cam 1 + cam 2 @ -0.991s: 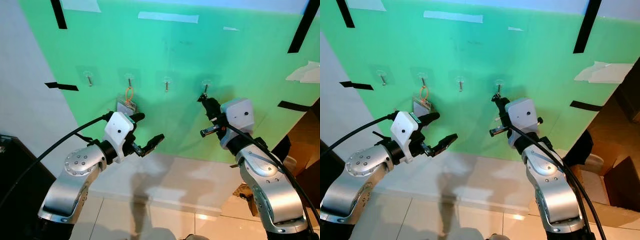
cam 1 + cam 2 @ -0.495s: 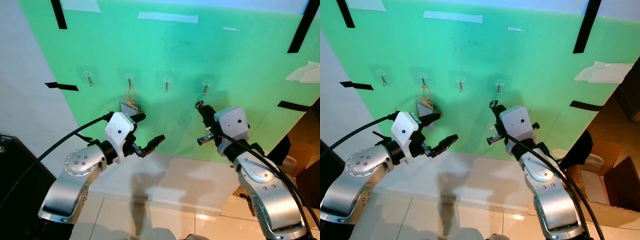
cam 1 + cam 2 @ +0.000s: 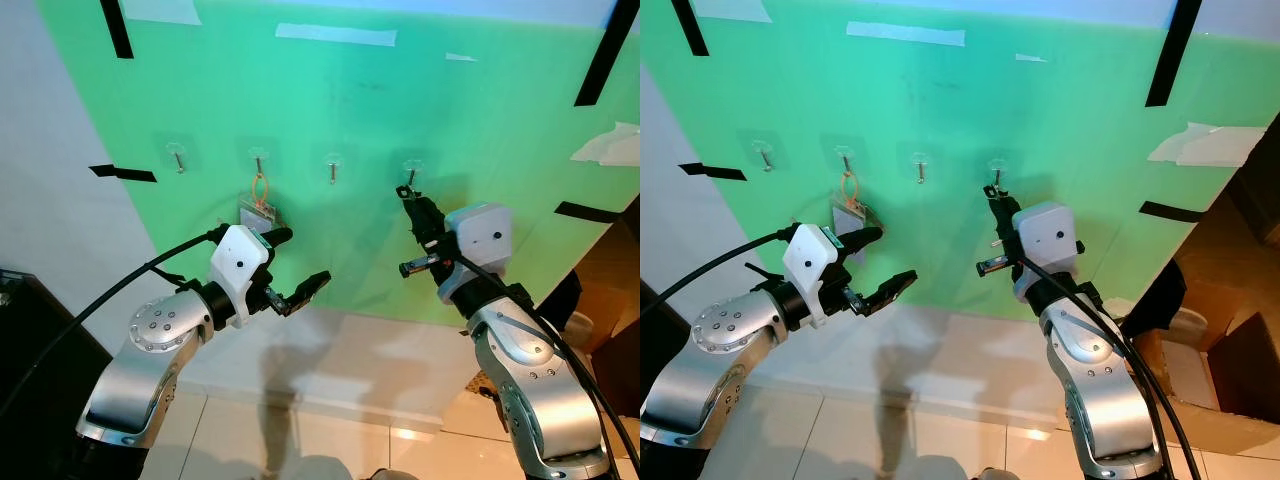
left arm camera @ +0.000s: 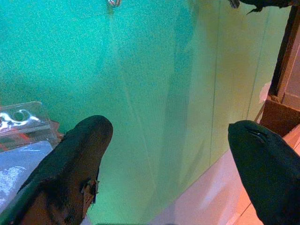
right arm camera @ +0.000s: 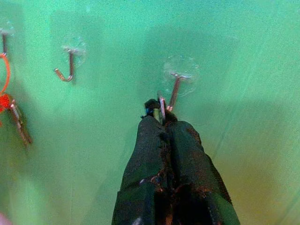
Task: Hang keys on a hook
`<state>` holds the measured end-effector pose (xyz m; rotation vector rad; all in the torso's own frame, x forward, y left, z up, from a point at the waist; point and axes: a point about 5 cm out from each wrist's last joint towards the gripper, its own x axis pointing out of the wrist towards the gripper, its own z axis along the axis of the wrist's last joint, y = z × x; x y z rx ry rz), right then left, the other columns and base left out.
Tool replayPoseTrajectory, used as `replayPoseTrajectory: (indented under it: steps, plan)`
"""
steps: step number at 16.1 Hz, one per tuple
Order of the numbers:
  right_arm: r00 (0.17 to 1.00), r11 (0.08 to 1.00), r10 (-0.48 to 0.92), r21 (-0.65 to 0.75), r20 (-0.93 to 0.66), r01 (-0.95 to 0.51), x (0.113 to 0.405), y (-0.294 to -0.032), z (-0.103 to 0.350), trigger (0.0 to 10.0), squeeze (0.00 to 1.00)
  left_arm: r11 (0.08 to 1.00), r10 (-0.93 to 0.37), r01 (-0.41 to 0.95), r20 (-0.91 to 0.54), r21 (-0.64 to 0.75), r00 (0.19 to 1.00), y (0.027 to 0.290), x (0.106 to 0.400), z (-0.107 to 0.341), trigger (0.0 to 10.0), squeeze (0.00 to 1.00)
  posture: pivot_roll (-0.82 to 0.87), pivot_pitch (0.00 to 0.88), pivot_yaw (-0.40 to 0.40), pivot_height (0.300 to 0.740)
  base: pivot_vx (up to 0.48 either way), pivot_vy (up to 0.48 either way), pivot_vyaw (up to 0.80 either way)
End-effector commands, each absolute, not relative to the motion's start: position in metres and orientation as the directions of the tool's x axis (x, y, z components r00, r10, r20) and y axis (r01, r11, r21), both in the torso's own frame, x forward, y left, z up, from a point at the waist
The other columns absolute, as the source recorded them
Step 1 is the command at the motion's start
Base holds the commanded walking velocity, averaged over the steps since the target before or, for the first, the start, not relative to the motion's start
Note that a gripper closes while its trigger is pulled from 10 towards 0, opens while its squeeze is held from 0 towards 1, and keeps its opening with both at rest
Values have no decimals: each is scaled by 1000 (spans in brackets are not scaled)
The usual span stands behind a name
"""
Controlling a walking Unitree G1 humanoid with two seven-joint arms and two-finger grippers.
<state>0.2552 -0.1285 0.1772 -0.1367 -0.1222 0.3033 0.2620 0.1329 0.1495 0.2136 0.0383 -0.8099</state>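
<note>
Two fingers of the right gripper pinch the key ring at their tips, just beside the hook, lining up its loop; left gripper waits spread, idle.

We could not make out the keys themselves: only a thin metal ring and a black piece with a hole poked out past the pinched fingertips of the right gripper, beside the hook, contact unclear. The clear tag was cut by the left wrist view's edge, its contents a blur
</note>
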Motion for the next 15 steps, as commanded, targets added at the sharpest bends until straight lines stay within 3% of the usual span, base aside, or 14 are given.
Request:
replayPoseTrajectory:
  steps: [1, 5, 9, 15]
  plan:
    - [952, 955, 283, -133, 120, -267, 256, -133, 183, 10000, 0, 653, -728, 735, -114, 186, 676, 130, 260, 152, 10000, 0, -119, 0, 3, 732, 0, 0, 0]
    - [955, 960, 271, -103, 121, -259, 258, -134, 184, 10000, 0, 653, -728, 734, -114, 186, 676, 130, 261, 153, 10000, 0, -118, 0, 3, 732, 0, 0, 0]
    - [959, 957, 284, -72, 21, -282, 256, -135, 170, 10000, 0, 653, -729, 736, -115, 180, 675, 130, 261, 152, 10000, 0, -120, 0, 3, 732, 0, 0, 0]
    - [962, 937, 272, 220, 20, -270, 258, -136, 171, 10000, 0, 654, -727, 734, -113, 183, 677, 130, 263, 153, 10000, 0, -118, 0, 5, 732, 0, 0, 0]
